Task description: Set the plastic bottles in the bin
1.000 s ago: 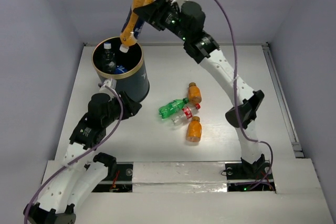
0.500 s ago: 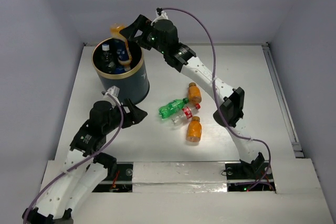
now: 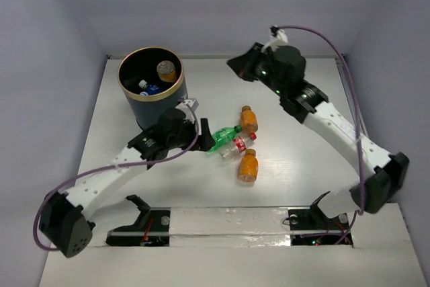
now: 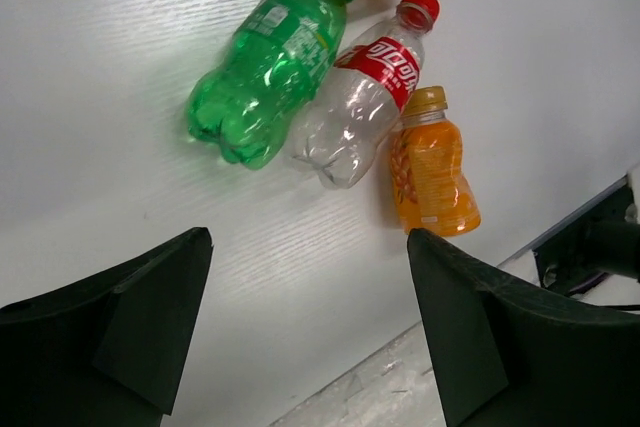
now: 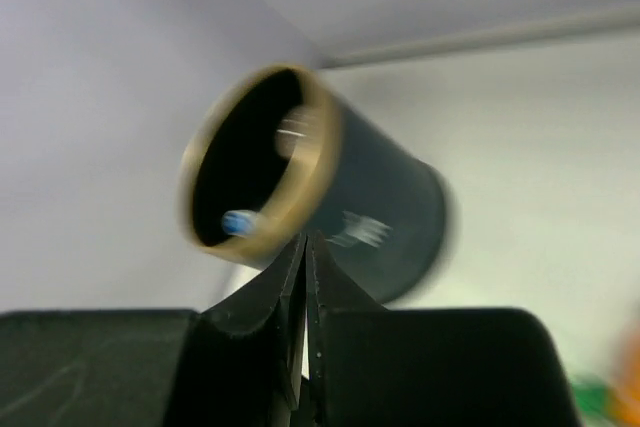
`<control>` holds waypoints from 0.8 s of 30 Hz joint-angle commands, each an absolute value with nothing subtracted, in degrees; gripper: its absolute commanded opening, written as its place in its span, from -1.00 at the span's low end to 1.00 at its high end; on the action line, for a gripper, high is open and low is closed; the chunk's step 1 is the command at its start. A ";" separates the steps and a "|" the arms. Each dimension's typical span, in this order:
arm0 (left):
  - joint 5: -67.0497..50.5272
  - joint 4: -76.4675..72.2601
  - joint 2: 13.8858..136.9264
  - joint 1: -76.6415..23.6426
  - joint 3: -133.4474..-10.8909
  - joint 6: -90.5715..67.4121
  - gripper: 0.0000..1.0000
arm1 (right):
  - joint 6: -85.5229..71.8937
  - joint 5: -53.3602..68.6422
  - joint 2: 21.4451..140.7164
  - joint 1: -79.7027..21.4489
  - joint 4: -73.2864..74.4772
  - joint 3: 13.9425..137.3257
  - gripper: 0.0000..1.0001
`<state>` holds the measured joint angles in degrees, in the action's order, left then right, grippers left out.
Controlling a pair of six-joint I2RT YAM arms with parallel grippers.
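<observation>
The navy bin [image 3: 160, 109] with its gold rim stands at the back left; inside it I see an orange bottle [image 3: 166, 70] and a clear blue-labelled one [image 3: 146, 87]. Lying on the table are an orange bottle [image 3: 248, 120], a green bottle [image 3: 222, 139], a clear red-labelled bottle [image 3: 237, 146] and another orange bottle [image 3: 248, 166]. My left gripper [image 3: 201, 130] hovers open and empty just left of the green bottle [image 4: 265, 77]; the clear bottle [image 4: 360, 107] and an orange bottle [image 4: 432, 167] lie beyond the left gripper [image 4: 308, 237]. My right gripper [image 3: 235, 64] is shut and empty, right of the bin [image 5: 390, 207].
Grey walls close off the back and both sides of the white table [image 3: 302, 159]. A metal strip [image 3: 228, 223] with both arm bases runs along the near edge. The right wrist view is motion-blurred.
The right gripper let the orange bottle fall into the bin, pulled back to the right and shut. The left arm swung from beside the bin toward the loose bottles and opened wider.
</observation>
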<state>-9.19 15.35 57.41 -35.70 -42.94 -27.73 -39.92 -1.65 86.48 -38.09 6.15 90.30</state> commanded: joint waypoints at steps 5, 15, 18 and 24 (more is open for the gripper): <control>-7.12 8.88 72.50 -40.86 -53.96 -18.29 0.63 | -32.35 2.20 73.31 -30.94 11.85 65.58 -0.77; -7.56 13.00 89.73 -40.87 -64.85 -8.97 0.68 | -28.04 6.15 74.00 -25.49 16.52 58.61 0.58; -6.77 13.54 93.07 -40.87 -65.48 -7.91 0.69 | -25.93 6.41 78.12 -24.96 18.81 60.81 0.82; -4.66 13.88 98.26 -40.87 -65.65 -7.47 0.69 | -22.77 8.69 86.99 -24.43 21.71 64.24 0.96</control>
